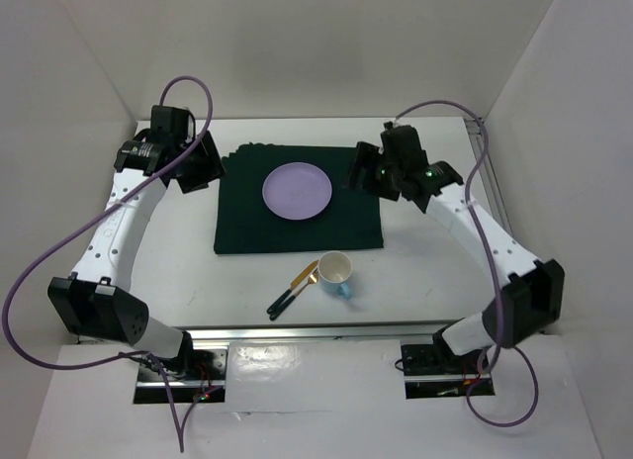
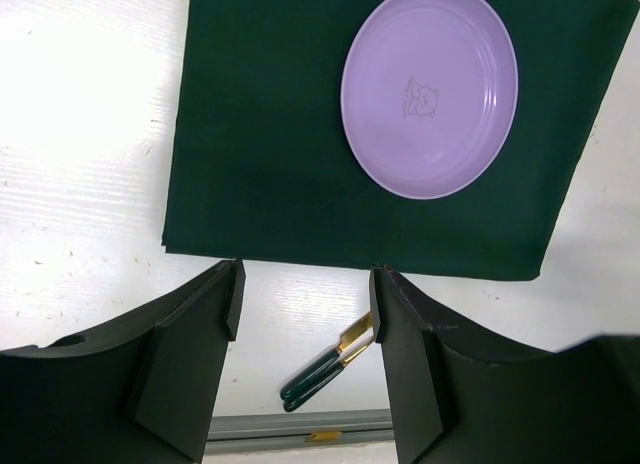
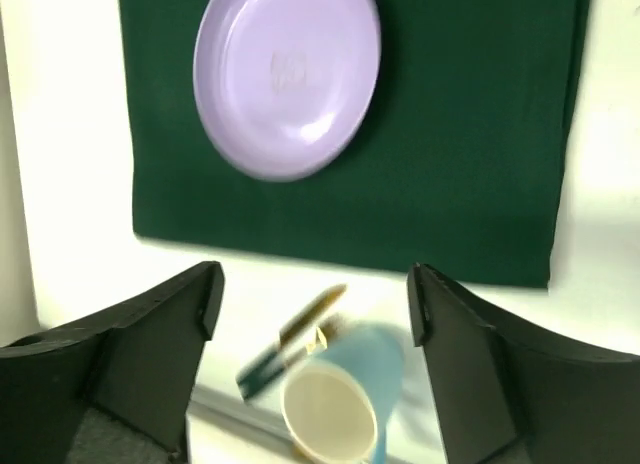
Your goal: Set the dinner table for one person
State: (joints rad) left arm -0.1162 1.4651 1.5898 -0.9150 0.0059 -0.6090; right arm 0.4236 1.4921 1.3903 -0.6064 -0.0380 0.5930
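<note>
A metal rail [image 1: 326,332] runs along the near edge of the counter [image 1: 178,271], at 6 o'clock. The counter is big, flat and white. It fills the floor between the white walls, which stand close at 9, 12 and 3 o'clock. Just past the rail lie a knife and a fork with green handles and gold ends. A blue cup [image 1: 335,273], cream inside, sits just beside them at their 3 o'clock. Farther in, a dark green mat [image 1: 247,222] covers the middle of the counter. A purple plate [image 1: 297,191] sits on the mat's far half. There is bare white room at 9 o'clock of the mat and at 3 o'clock. A bare band also lies between the mat and the rail. The left jaws hang above the counter at the mat's left edge, about 9 o'clock from the plate. They are spread apart with nothing in them. The right jaws hang over the mat's right edge, about 2 o'clock from the plate. They are spread wide too, and hold nothing.
</note>
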